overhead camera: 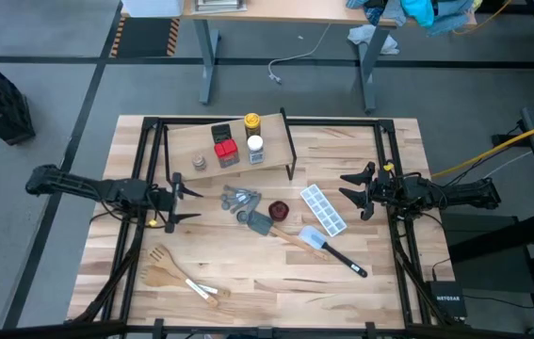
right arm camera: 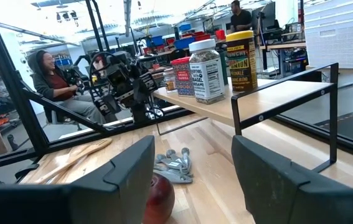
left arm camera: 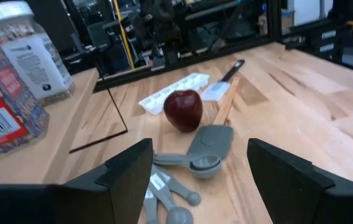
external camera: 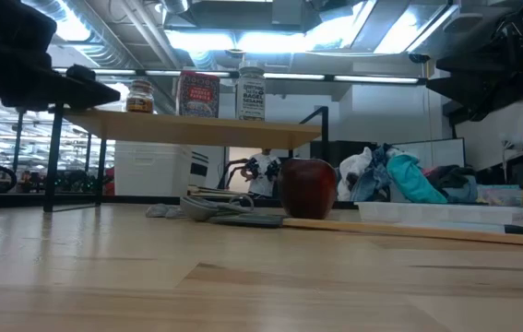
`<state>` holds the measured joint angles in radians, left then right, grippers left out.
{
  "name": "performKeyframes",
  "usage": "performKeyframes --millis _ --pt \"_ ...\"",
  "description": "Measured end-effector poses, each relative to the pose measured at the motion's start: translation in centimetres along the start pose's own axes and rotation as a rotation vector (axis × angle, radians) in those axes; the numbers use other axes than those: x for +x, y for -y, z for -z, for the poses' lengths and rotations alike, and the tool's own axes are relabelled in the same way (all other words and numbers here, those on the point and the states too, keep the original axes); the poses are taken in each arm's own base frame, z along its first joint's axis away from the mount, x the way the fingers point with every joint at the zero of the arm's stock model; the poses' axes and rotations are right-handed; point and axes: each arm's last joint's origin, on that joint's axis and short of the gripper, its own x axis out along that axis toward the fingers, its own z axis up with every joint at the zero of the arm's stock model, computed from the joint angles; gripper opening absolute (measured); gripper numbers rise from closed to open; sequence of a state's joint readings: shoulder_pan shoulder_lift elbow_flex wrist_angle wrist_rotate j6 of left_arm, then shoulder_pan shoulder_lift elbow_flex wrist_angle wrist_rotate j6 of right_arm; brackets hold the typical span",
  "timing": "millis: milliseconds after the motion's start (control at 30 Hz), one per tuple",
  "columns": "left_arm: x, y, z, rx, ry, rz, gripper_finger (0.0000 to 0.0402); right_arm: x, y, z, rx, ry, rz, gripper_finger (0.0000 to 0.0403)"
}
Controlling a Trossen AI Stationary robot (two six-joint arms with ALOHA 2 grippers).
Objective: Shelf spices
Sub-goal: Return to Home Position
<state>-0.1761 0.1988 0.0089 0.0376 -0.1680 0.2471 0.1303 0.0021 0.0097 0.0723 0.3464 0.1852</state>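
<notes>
Wooden surface (overhead camera: 276, 278), spices (overhead camera: 226, 146) on the shelf (overhead camera: 184, 143), left end effector (overhead camera: 180, 199) and right end effector (overhead camera: 349, 188) near it, part open, empty; could bump the shelf pulling back and tip them.

Bright overhead light; white ceiling strip lights (external camera: 243, 39) glare in low view; long light-wood shelf (external camera: 187, 128) shaded underneath.
</notes>
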Motion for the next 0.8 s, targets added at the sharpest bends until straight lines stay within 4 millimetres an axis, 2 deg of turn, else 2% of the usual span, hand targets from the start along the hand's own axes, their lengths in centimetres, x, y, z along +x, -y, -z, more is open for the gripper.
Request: performKeyframes --millis 533,800 --pt "-1.3 -0.6 -1.3 -0.031 0.184 -0.045 0.0255 0.0 0.0 0.0 0.000 0.000 0.001 0.0221" --pt "-1.3 -0.6 -1.3 -0.036 0.185 -0.046 0.0255 0.0 0.0 0.0 0.000 0.000 0.001 0.0221"
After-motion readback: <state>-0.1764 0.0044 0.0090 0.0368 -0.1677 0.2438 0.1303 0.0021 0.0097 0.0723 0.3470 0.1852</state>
